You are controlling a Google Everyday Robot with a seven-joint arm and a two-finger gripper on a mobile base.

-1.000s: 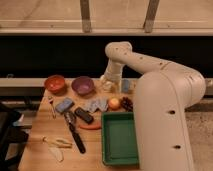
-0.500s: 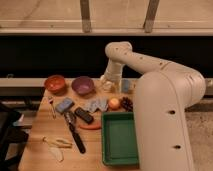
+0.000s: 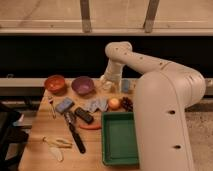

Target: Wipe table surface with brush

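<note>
The light tan wooden table surface (image 3: 37,155) fills the lower left of the camera view. The brush (image 3: 74,131), a long slim black stick, lies on it left of the green tray (image 3: 120,138), running from upper left to lower right. My gripper (image 3: 106,83) hangs at the end of the white arm over the far side of the table, right of the purple bowl, well apart from the brush.
An orange bowl (image 3: 55,83) and a purple bowl (image 3: 82,85) stand at the back. A black block (image 3: 84,115), an orange-red stick (image 3: 90,126), a grey-blue sponge (image 3: 64,105), a cloth (image 3: 96,104), fruit (image 3: 115,103) and pale cutlery (image 3: 56,145) lie around. My arm's large white body (image 3: 165,120) covers the right.
</note>
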